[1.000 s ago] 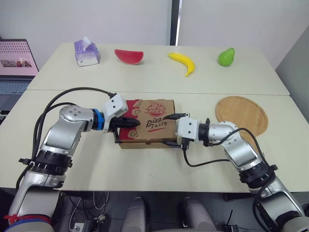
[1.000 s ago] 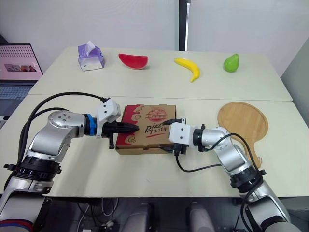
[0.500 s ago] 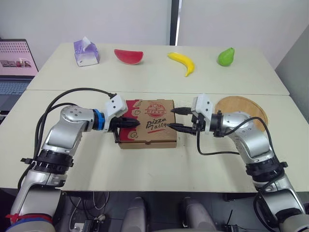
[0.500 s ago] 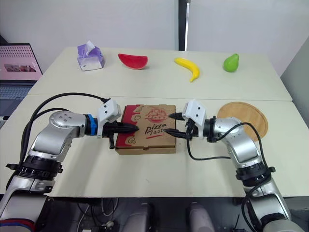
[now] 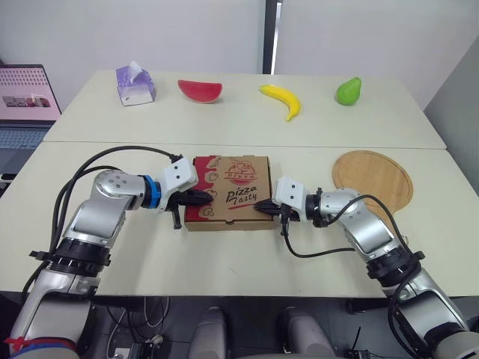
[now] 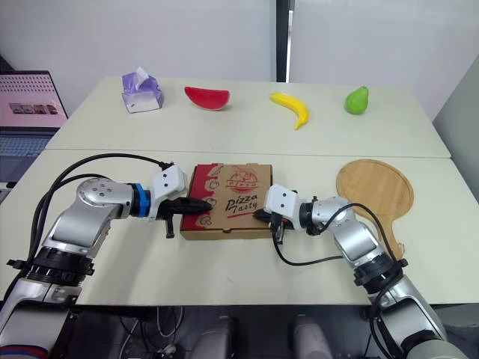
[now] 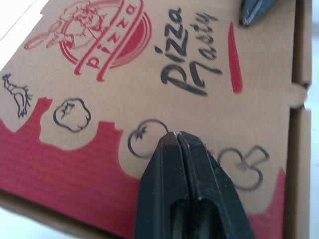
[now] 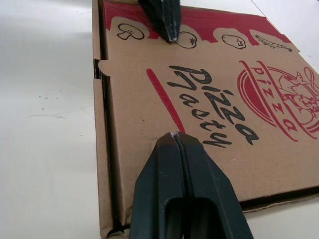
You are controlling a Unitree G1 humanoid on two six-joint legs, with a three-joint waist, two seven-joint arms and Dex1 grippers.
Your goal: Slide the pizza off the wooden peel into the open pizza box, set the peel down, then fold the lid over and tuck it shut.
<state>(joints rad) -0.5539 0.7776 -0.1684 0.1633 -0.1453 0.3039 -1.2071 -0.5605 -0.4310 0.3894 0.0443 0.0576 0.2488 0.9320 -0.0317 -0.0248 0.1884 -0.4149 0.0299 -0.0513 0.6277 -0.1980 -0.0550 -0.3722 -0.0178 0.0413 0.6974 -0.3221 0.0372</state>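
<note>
The brown pizza box (image 5: 238,182) lies in the middle of the near table with its printed lid up. My left gripper (image 5: 207,197) is shut, its tips pressing on the lid's red strip (image 7: 75,159) at the box's left side. My right gripper (image 5: 260,207) is also shut, with its tips resting on the lid (image 8: 149,114) near the right front corner. Neither gripper holds anything. The round wooden peel (image 5: 372,178) lies flat and bare on the table to the right of the box. The pizza is hidden.
On the far table stand a purple tissue box (image 5: 135,84), a red watermelon slice (image 5: 200,89), a banana (image 5: 283,99) and a green pear (image 5: 348,90). A laptop (image 5: 26,93) sits off the table's left edge. Cables trail from both wrists.
My right gripper was open around the box's right front side, moved down while closing, and now rests shut on the lid. The left gripper stayed pressed on the lid.
</note>
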